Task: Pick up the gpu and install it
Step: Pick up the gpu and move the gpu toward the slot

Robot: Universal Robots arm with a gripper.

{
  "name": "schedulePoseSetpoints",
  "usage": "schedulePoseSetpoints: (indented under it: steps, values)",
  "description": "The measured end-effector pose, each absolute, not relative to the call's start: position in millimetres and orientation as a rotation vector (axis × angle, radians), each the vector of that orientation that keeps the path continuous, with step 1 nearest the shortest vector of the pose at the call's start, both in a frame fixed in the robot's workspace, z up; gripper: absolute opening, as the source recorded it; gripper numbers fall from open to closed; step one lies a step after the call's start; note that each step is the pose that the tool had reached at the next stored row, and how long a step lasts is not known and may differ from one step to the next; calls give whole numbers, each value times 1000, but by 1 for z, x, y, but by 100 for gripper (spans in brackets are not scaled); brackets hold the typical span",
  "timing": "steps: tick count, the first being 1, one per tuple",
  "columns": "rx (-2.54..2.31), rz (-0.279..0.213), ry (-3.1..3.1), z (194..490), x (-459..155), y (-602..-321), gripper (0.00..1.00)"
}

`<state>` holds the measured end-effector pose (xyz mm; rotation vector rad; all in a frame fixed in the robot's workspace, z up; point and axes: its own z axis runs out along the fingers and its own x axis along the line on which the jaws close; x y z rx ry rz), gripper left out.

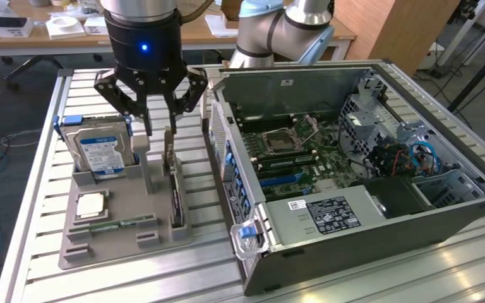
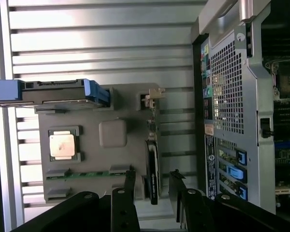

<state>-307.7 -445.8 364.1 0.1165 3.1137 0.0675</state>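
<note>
We had the fingers partly open and empty, poised over the gpu, which stood on edge in the grey holder on the table, its long axis running straight down the gap between them, untouched.

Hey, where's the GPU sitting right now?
In the exterior view, the gpu stands on edge along the right edge of the grey holder tray, just left of the computer case, under the open pincer.
</note>
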Motion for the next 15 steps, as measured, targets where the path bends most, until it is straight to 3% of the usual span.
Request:
schedulePoseSetpoints:
  steps: [15]
  values:
    - [117,67,3114,337,-308,-446,41]
